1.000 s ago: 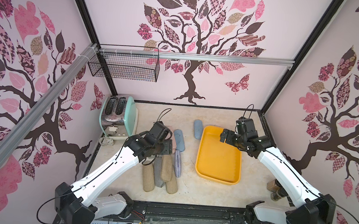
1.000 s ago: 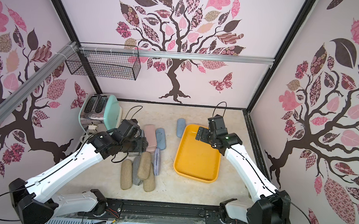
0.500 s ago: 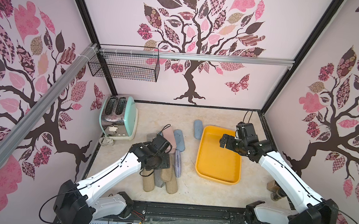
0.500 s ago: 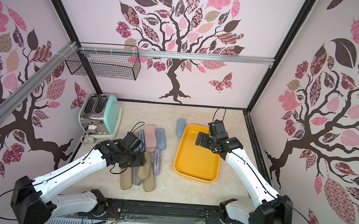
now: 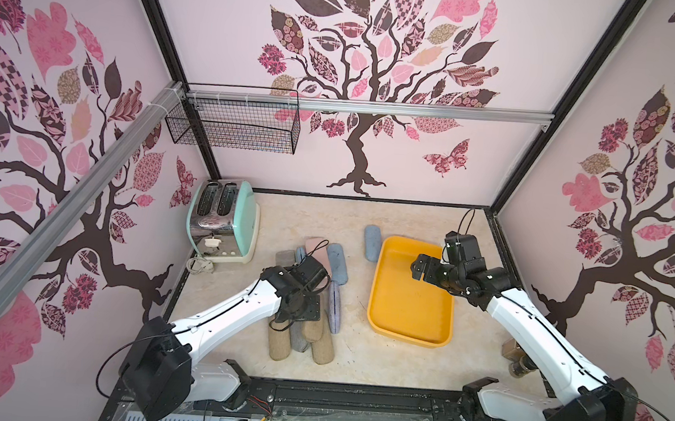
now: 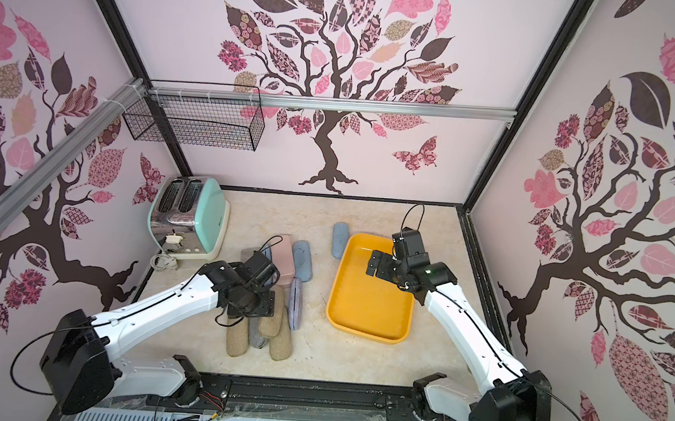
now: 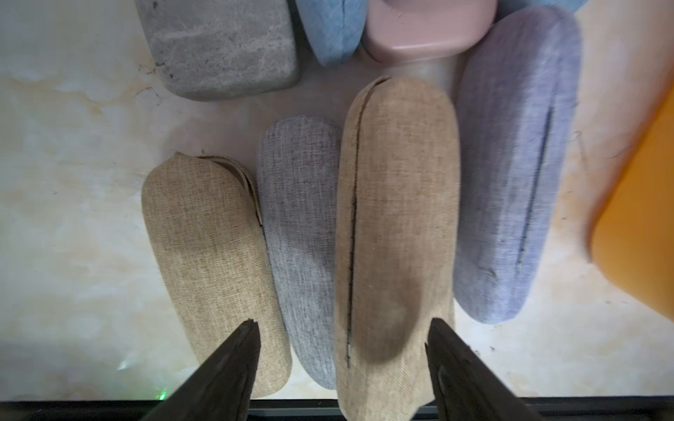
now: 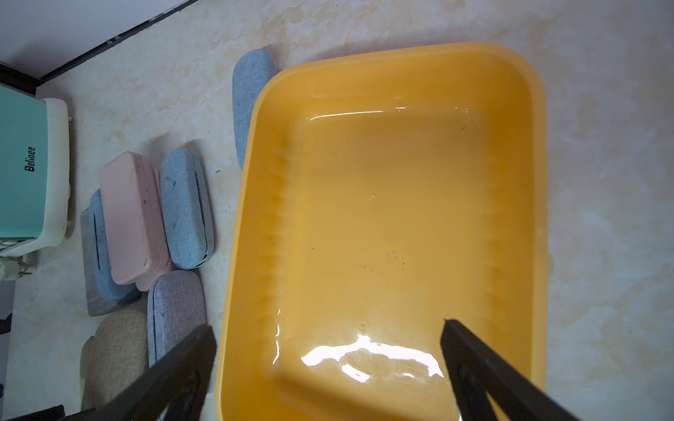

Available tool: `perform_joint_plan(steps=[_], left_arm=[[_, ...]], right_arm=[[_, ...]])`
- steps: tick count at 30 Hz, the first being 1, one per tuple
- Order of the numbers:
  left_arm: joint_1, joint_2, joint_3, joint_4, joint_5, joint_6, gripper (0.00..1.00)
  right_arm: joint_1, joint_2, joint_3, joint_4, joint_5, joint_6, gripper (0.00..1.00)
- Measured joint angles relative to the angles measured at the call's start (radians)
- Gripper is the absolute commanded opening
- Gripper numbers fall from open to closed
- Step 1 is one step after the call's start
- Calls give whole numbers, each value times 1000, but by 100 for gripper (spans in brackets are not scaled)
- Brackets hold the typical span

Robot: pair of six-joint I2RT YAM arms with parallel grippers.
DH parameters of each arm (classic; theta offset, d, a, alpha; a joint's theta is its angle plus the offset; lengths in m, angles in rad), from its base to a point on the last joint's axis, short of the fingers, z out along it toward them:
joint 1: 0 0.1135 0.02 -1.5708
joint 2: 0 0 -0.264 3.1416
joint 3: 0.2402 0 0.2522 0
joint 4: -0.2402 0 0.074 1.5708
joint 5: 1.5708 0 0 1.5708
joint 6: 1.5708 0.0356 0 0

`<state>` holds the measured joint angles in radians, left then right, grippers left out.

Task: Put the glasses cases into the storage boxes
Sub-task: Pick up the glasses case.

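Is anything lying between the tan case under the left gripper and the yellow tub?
Yes. A lavender case lies alongside the tan case, between it and the yellow tub. Lifting the tan case over it should probably clear it.

Non-task items, noted in both top views. Bench (image 5: 310, 213): pale marbled surface. Toaster (image 5: 222, 220), mint-green sides with a chrome top and two slots, stands upright at the far left corner of the bench (the right wrist view shows the lettering "Belinee" on its side (image 8: 25, 171)). Its white plug (image 5: 201, 266) lies just beside its near end. Black wire basket (image 5: 235, 123) hangs from an aluminium rail (image 5: 399, 109) on the back wall. Tree decal (image 5: 357, 159) and butterfly decal (image 5: 446, 158) on that wall. Small brown object (image 5: 517, 356) at the right edge, partly hidden; cannot identify.
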<state>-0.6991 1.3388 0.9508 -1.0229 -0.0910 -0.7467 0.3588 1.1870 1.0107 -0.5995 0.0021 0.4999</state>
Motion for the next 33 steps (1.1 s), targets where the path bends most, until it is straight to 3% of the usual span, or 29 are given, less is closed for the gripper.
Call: perform_joint_plan(steps=[6, 22, 33], left_arm=[[-86, 69, 78, -36, -62, 21, 87], [-92, 277, 171, -32, -102, 70, 88], [-53, 280, 125, 35, -44, 67, 74]], right_arm=[[0, -16, -29, 19, -15, 2, 100], [0, -43, -85, 53, -31, 1, 99], [0, -44, -85, 58, -14, -2, 100]])
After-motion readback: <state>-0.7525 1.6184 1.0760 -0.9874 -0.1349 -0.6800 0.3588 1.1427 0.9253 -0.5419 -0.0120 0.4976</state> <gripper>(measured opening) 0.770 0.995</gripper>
